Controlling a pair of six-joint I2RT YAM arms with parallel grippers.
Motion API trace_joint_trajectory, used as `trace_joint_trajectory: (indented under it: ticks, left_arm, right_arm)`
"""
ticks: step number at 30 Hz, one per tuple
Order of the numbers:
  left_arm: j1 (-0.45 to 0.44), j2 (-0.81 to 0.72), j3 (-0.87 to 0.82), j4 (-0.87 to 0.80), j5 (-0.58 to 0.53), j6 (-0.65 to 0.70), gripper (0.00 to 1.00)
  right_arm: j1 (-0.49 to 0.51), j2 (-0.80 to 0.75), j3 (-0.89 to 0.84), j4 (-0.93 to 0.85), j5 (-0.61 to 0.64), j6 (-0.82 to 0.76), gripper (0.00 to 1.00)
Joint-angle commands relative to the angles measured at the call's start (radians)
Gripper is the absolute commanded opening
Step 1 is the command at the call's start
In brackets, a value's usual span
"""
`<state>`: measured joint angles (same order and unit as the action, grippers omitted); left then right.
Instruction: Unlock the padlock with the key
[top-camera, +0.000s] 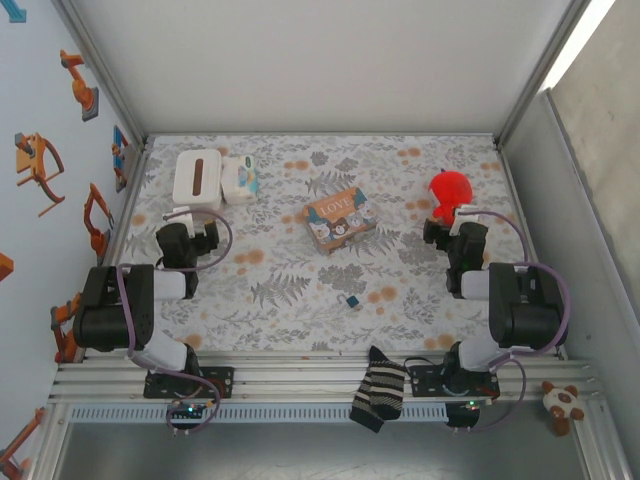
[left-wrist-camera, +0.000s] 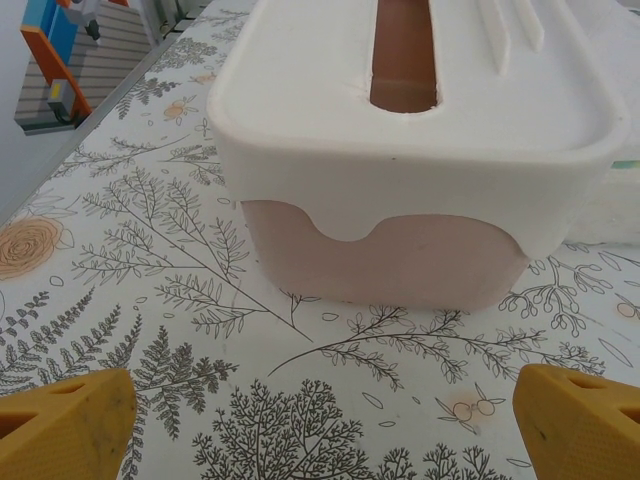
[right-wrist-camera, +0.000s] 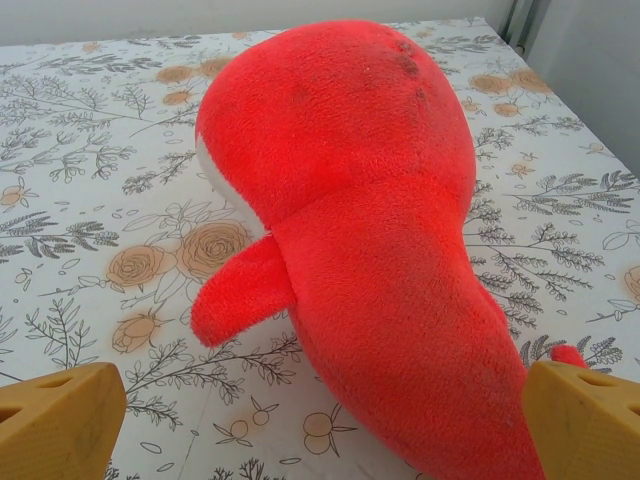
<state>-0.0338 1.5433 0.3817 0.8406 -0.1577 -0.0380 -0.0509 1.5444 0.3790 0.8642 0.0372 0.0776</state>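
Top external: the padlock (top-camera: 351, 301) lay with its long axis diagonal, shackle toward far-left; left gripper (left-wrist-camera: 320, 432) and right gripper (right-wrist-camera: 320, 425) stood wide open.

Bright, even light; soft shadows

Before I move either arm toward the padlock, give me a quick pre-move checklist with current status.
1. Left hand open and empty: ok.
2. Right hand open and empty: ok.
3. Padlock lying free on the table: ok.
4. Key located: cannot tell, too small to make out.
5. Hands facing padlock: not ok; left faces the tissue box, right the red plush.
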Motion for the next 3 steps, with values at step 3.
trace_joint_trajectory:
  ticks: [3]
  left_arm:
    - [0.0, -0.002, 0.022, 0.006, 0.015, -0.014, 0.96]
  right_arm:
    - [-0.004, -0.003, 0.009, -0.002, -0.002, 0.004, 1.0]
